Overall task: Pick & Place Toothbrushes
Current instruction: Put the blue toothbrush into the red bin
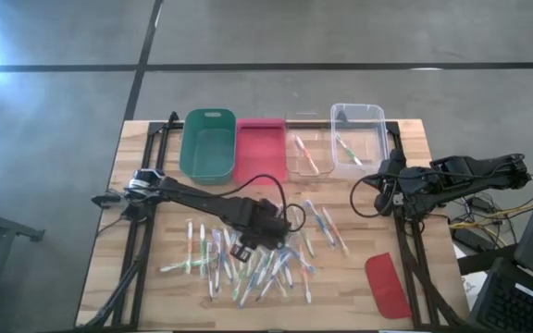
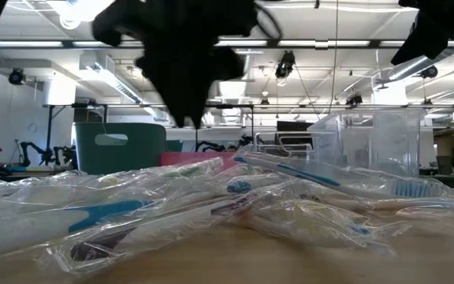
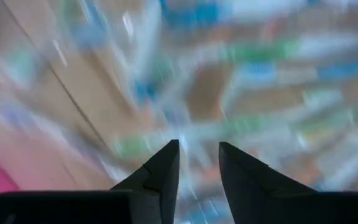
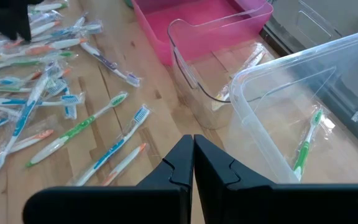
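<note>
The toothbrushes (image 1: 248,264) lie scattered in wrappers on the counter (image 1: 137,213), in front of the green bin (image 1: 207,148), pink bin (image 1: 261,148) and two clear bins. The left pincer (image 1: 248,248) hovers over the pile, fingers apart, holding nothing. The right pincer (image 4: 193,155) waits closed near the right clear bin (image 1: 359,139).

We see the toothbrushes (image 1: 248,264), thin pale-handled sticks in clear wrappers with green, blue and orange accents, lying flat and crisscrossed in a loose pile on the wooden tabletop (image 1: 137,166), while one orange-accented toothbrush (image 1: 306,155) and one green-accented toothbrush (image 1: 347,149) lie apart inside clear bins.
</note>
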Available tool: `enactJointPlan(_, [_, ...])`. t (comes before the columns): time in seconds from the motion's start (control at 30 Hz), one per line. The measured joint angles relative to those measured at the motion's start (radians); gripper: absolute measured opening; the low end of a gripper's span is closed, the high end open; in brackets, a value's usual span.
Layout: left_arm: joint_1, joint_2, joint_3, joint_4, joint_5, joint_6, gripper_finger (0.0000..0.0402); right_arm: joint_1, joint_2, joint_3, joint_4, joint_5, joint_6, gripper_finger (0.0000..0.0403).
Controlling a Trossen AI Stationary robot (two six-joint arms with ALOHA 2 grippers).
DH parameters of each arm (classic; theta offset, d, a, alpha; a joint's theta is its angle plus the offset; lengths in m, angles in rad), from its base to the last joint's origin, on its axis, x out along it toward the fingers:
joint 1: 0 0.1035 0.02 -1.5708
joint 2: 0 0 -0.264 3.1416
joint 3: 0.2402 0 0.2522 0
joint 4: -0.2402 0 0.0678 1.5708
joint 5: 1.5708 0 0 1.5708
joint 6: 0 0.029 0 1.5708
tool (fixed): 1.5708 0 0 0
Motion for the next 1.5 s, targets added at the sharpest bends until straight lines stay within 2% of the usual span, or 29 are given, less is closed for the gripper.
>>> enactJointPlan(0.23, [0.0, -0.005, -0.026, -0.229, 0.0, -0.216, 0.0105, 0.0, 0.0, 0.0, 0.0, 0.0, 0.0, 0.0008])
enactJointPlan(0.4, [-0.001, -0.026, -0.085, -0.251, -0.023, -0.359, 0.0097, 0.0, 0.0, 0.0, 0.0, 0.0, 0.0, 0.0008])
enactJointPlan(0.53, [-0.006, -0.088, -0.164, -0.243, -0.121, -0.437, 0.0092, 0.0, 0.0, 0.0, 0.0, 0.0, 0.0, 0.0008])
enactJointPlan(0.6, [-0.01, -0.147, -0.221, -0.202, -0.196, -0.482, 0.0089, 0.0, 0.0, 0.0, 0.0, 0.0, 0.0, 0.0008])
enactJointPlan(0.7, [-0.01, -0.254, -0.331, -0.055, -0.285, -0.597, 0.0088, 0.0, 0.0, 0.0, 0.0, 0.0, 0.0, 0.0008])
enactJointPlan(0.87, [-0.006, -0.423, -0.527, 0.213, -0.279, -0.867, 0.0087, 0.0, 0.0, 0.0, 0.0, 0.0, 0.0, 0.0008])
enactJointPlan(1.07, [-0.005, -0.543, -0.699, 0.391, -0.256, -1.014, 0.0088, 0.0, 0.0, 0.0, 0.0, 0.0, 0.0, 0.0008])
enactJointPlan(1.27, [-0.002, -0.556, -0.76, 0.465, -0.26, -1.063, 0.0104, 0.0, 0.0, 0.0, 0.0, 0.0, 0.0, 0.0008])
enactJointPlan(1.5, [-0.002, -0.551, -0.761, 0.505, -0.213, -1.053, 0.016, 0.0, 0.0, 0.0, 0.0, 0.0, 0.0, 0.0008])
